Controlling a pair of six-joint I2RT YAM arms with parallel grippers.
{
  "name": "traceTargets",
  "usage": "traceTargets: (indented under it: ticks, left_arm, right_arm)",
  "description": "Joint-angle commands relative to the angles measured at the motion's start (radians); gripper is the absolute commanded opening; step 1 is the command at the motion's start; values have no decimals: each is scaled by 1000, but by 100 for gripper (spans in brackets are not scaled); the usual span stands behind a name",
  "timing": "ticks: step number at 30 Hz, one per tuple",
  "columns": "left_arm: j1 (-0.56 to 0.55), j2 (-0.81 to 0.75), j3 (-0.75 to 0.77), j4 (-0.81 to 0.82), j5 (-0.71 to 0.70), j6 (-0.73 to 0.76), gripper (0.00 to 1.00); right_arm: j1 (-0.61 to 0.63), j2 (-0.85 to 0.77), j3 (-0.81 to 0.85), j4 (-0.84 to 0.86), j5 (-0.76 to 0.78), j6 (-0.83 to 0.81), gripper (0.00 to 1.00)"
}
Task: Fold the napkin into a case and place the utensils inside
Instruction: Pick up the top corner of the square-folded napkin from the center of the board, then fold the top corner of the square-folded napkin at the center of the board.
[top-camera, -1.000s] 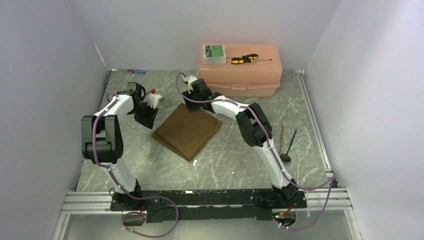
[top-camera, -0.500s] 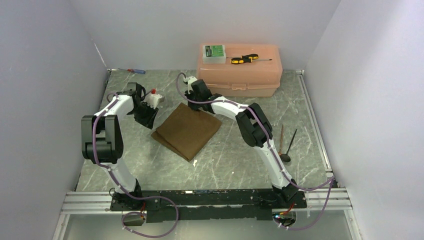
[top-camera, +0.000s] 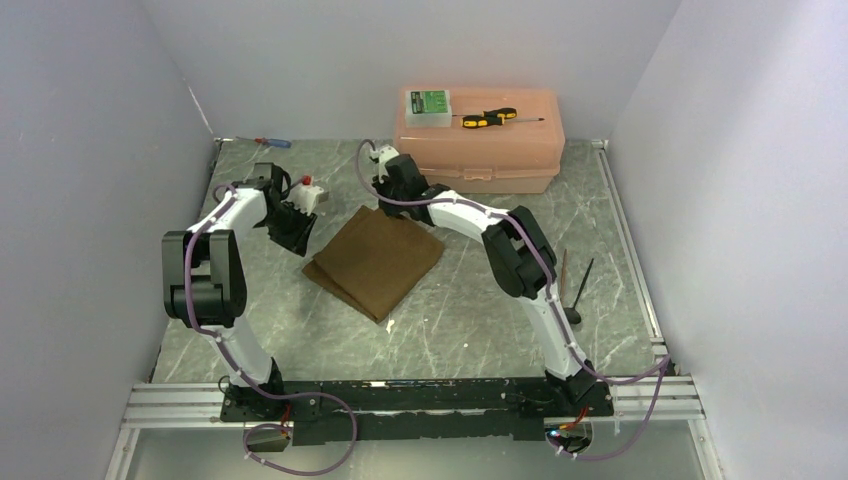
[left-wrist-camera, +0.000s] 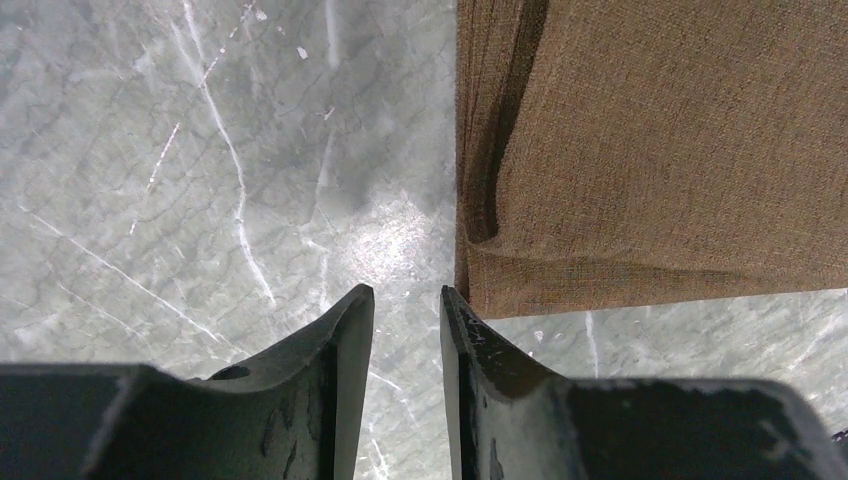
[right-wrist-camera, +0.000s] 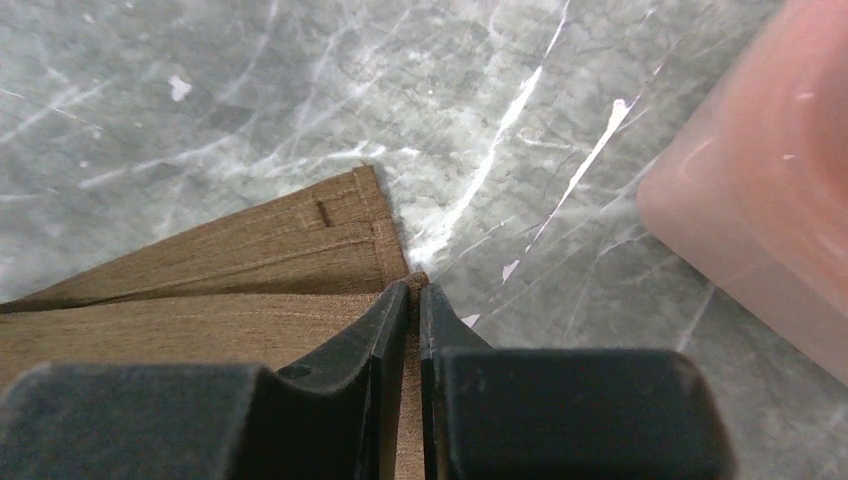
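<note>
The brown napkin (top-camera: 375, 262) lies folded as a tilted square in the middle of the table. My right gripper (right-wrist-camera: 414, 288) is shut on the napkin's far corner (right-wrist-camera: 300, 240), a strip of cloth pinched between its fingers, close to the pink box. My left gripper (left-wrist-camera: 405, 300) is open and empty, just off the napkin's left corner (left-wrist-camera: 640, 160), fingertips near the table. The utensils (top-camera: 575, 285), dark and thin with a rounded black end, lie at the right of the table beyond the right arm.
A pink plastic box (top-camera: 478, 138) stands at the back, with a green-labelled case (top-camera: 427, 104) and a yellow-and-black screwdriver (top-camera: 488, 118) on its lid. A blue-and-red screwdriver (top-camera: 268, 142) lies at the back left. White walls close in both sides.
My right gripper has closed and moved slightly up, now holding the napkin's far corner. The left arm has barely moved.
</note>
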Motion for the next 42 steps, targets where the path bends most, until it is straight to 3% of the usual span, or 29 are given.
traceTargets:
  ticks: [1,7,11,15,19,23,32,42]
  left_arm:
    - [1,-34,43,-12,35,-20,37]
    - [2,-41,60,-25,33,-17,38]
    - [1,-47,92,-56,53,-29,46]
    - [1,-56,131,-89,114,-60,51]
    - [-9,-50,148,-96,197,-91,53]
    - [-14,-27,138,-82,230,-105,54]
    - [-42,33,130,-4,125,-155,52]
    - [-51,40,120,5,113,-153,52]
  right_arm:
    - [14,-116,-38,71,28,-4,12]
    - [52,-163,-100,85,39,-23,11]
    - [86,-205,-174,105,121,-44,10]
    - [136,-233,-234,157,254,-79,4]
    - [148,-267,-277,195,261,-53,2]
    - [158,-328,-337,210,232,-25,1]
    - [199,-474,-581,219,64,83,0]
    - [270,-479,-695,178,-40,93,0]
